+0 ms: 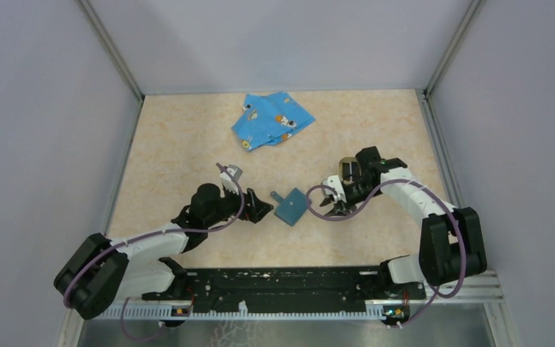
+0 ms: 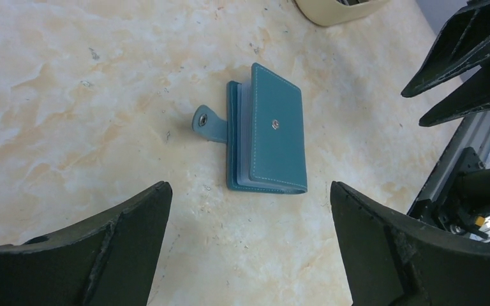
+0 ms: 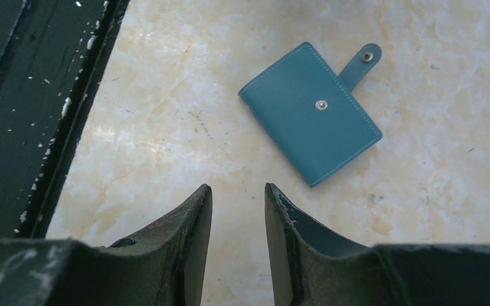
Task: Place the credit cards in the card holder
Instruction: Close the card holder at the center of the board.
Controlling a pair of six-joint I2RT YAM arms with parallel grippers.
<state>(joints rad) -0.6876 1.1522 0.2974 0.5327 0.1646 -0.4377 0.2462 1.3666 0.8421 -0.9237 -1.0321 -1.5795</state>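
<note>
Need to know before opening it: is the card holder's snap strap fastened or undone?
Undone. The card holder lies folded flat, but its strap sticks out sideways, off the centre snap.

Your small teal-blue folding card holder (image 1: 290, 207) lies flat mid-desk on the beige marbled desk (image 1: 188, 137), left jaws just beside it on the left, right jaws near on the right. The blue cartoon-print cloth (image 1: 271, 119) sits well behind.

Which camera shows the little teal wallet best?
Left wrist: the card holder sits centred, pale inner sleeves and unsnapped tab visible. Right wrist shows its cover and tab; top view, just a small teal patch.
</note>
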